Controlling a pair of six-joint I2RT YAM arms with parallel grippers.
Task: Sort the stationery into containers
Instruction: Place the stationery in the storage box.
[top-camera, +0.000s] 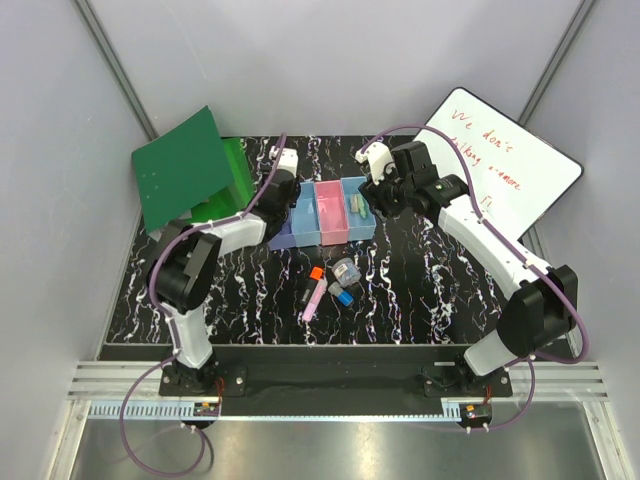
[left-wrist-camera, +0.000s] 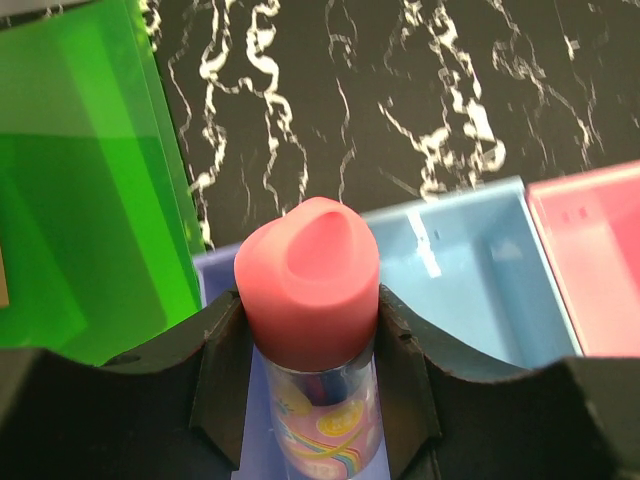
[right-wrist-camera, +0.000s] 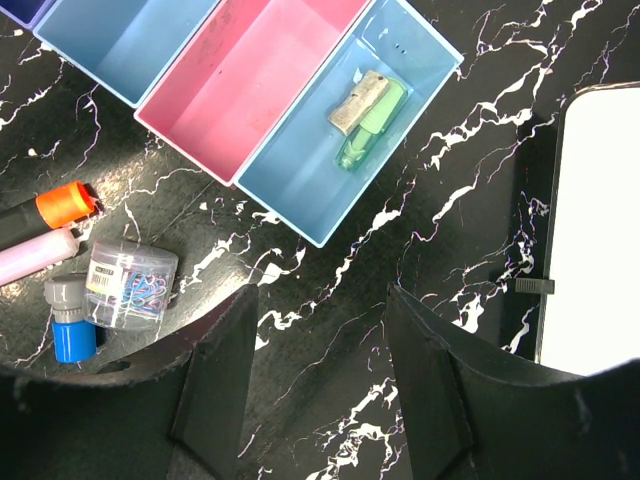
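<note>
Nearest the left wrist lens is a pink-capped tube (left-wrist-camera: 307, 280), clamped across its clear printed body by the left gripper (left-wrist-camera: 307, 330), whose jaws are part closed on it. Its long axis runs upright across the fingers, cap uppermost. I note the purple-blue bin (left-wrist-camera: 218, 268) directly beneath it, at the left end of the row. The first light blue bin (left-wrist-camera: 460, 265) lies just to its right and the green folder (left-wrist-camera: 80, 180) just to its left. My judgement is that release needs only an opening of the jaws, provided the tube keeps clear of the shared wall.

Contents:
- The first light blue bin and the pink bin (right-wrist-camera: 250, 80) show bare floors.
- The end light blue bin (right-wrist-camera: 300, 170) holds a green highlighter (right-wrist-camera: 368, 135) with a tan piece (right-wrist-camera: 360, 100) touching it.
- The purple-blue bin is mostly hidden, so its contents are not determined.

The right gripper (right-wrist-camera: 320, 370) hangs wide and empty over the table, near that end bin. Loose on the near side of the row are:
- an orange-capped marker (right-wrist-camera: 65, 203)
- a pink marker (right-wrist-camera: 35, 255)
- a clear round box (right-wrist-camera: 130, 283)
- a blue piece (right-wrist-camera: 72, 335)

I judge the free right arm better placed for these.
</note>
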